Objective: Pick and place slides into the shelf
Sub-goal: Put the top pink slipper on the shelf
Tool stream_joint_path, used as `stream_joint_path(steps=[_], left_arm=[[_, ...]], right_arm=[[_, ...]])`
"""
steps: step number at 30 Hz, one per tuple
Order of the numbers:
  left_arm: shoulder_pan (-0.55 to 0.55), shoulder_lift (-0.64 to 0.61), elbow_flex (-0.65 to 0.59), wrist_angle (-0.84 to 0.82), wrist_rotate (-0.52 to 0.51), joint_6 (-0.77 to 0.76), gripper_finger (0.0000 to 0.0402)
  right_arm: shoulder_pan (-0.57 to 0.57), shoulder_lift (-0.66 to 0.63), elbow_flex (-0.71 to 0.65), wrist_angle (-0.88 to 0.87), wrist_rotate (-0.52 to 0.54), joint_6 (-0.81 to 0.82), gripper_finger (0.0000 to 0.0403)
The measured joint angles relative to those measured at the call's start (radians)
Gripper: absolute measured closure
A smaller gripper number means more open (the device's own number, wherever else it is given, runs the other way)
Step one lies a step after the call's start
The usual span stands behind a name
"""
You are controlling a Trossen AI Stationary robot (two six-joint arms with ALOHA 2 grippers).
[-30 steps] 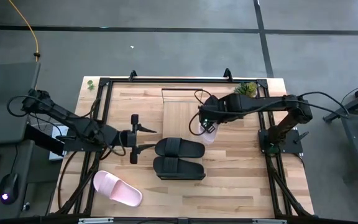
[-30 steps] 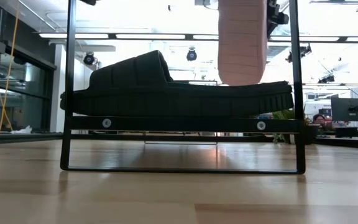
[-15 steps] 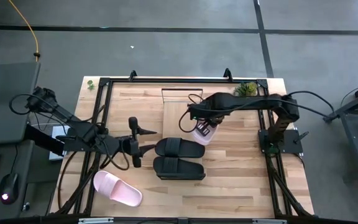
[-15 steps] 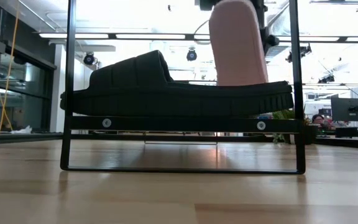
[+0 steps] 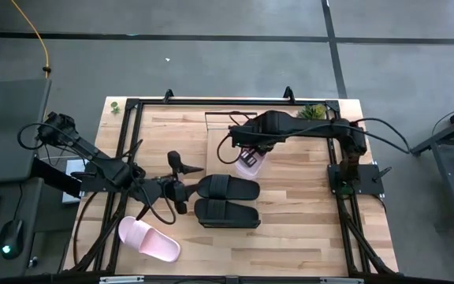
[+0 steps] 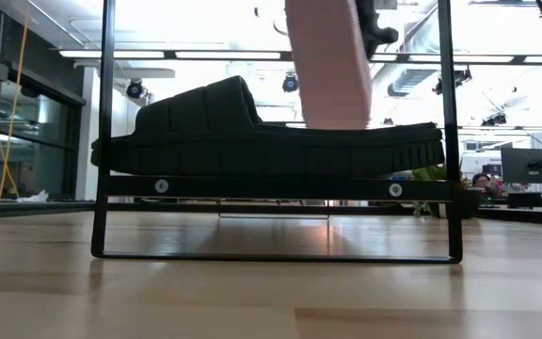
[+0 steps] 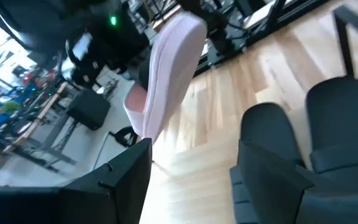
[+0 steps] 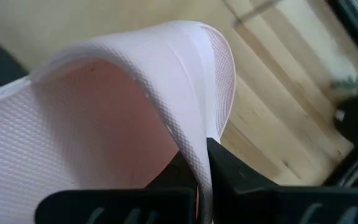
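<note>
The hanging pink slide (image 6: 327, 66) runs off the low view's top edge, its toe hidden behind the black slide (image 6: 252, 132).

One camera hangs above me, looking straight down on the whole counter (image 5: 290, 229) and both my arms. Another sits at counter height, facing level into the room — close against the shelf (image 6: 271, 187) frame. My left wrist camera looks past my fingers (image 7: 272, 155) across the boards; my right wrist camera is pressed near the pink slide (image 8: 104, 106). All four views share that slide — hanging upright in the low one.
</note>
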Motion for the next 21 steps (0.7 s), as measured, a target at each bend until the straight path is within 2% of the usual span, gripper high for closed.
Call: stream_joint_path(steps=[8, 15, 21], left_arm=[[0.000, 0.000, 0.000, -0.003, -0.047, -0.008, 0.0179], [0.000, 0.000, 0.011, 0.010, -0.047, -0.012, 0.0179], [0.000, 0.000, 0.017, 0.011, 0.007, -0.019, 0.0179]], right_arm=[[0.031, 0.077, 0.171, -0.002, 0.024, -0.021, 0.0403], [0.032, 0.151, 0.184, -0.002, 0.021, -0.054, 0.0403], [0.032, 0.189, 0.184, -0.002, 0.001, -0.069, 0.0403]])
